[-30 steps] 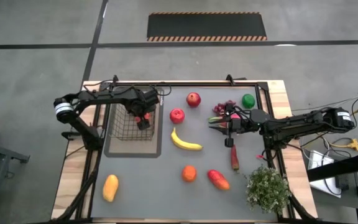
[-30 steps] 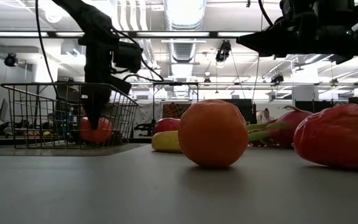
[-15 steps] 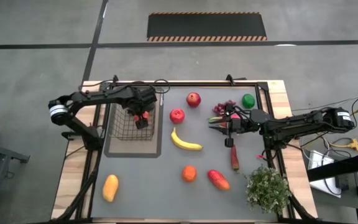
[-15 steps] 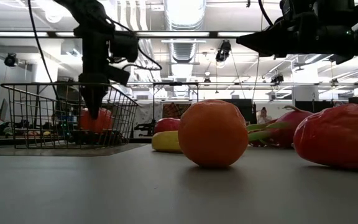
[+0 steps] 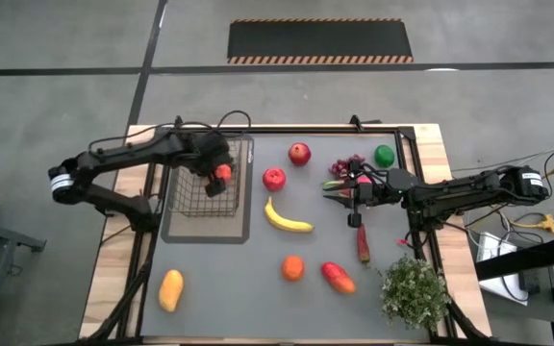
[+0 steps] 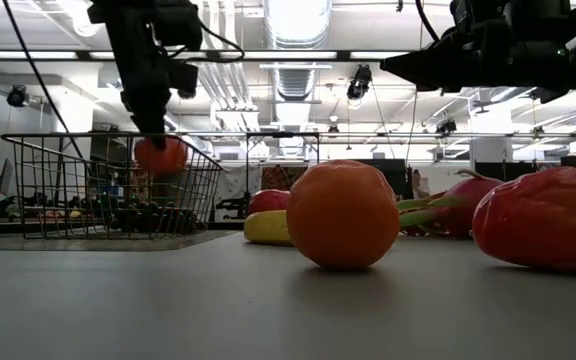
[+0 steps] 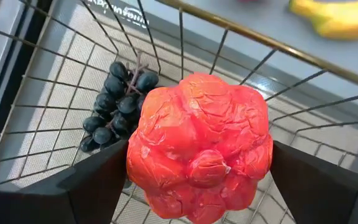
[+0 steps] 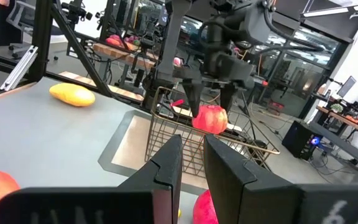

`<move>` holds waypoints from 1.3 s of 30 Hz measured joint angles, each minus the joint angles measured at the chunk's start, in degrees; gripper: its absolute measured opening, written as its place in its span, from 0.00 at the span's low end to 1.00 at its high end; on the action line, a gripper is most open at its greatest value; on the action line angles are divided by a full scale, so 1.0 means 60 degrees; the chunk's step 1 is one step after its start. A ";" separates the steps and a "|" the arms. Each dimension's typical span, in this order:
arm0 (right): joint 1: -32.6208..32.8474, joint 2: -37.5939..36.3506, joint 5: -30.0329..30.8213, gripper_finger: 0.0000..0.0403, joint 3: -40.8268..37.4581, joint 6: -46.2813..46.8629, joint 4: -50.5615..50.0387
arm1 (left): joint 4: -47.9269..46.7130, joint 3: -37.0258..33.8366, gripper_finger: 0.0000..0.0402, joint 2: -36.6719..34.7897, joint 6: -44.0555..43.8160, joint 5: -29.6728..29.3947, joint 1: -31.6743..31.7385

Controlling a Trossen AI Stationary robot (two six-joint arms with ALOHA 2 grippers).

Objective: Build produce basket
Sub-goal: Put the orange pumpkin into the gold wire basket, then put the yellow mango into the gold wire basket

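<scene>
My left gripper (image 5: 221, 173) hangs over the dark wire basket (image 5: 192, 197), shut on a lumpy red fruit (image 7: 201, 146) that the low view puts near rim height (image 6: 160, 155). Dark grapes (image 7: 117, 102) lie on the basket floor. My right gripper (image 5: 337, 189) waits above the table beside the pink dragon fruit (image 5: 362, 178), its fingers a narrow gap apart and holding nothing (image 8: 192, 168). On the mat rest two red apples (image 5: 299, 152) (image 5: 274, 178), a banana (image 5: 287, 218) and an orange (image 5: 292, 267). My left gripper pinches the red fruit between its two fingers (image 7: 86, 186), one on each side of the fruit's middle (image 7: 143, 163). The fingers come from above, pointing down. The fruit is lifted clear of the basket floor and the grapes.
Also on the mat are a yellow mango (image 5: 170, 288), a red mango (image 5: 338, 278), a red chilli (image 5: 363, 245), a green lime (image 5: 384, 155) and purple grapes (image 5: 346, 165). A bushy potted plant (image 5: 415, 291) stands at the near right corner. The basket sits on a flat grey tray (image 5: 243, 226).
My left gripper has risen straight up inside the basket, keeping its hold on the red fruit. The fruit has gone from the basket floor to about rim height. The right arm has kept still.
</scene>
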 joint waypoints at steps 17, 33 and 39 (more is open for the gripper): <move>-0.0002 0.0000 0.0000 0.14 0.0000 0.0080 -0.0008 | 0.0708 -0.0459 0.88 0.2155 0.0500 -0.0006 -0.0029; 0.0000 0.0000 0.0000 0.14 0.0000 0.0069 -0.0008 | 0.0834 -0.0441 0.99 0.2284 0.0473 -0.0055 -0.0011; 0.0000 0.0000 0.0000 0.14 0.0000 0.0069 -0.0008 | 0.0745 -0.0319 0.97 0.2277 0.0477 -0.0055 -0.0011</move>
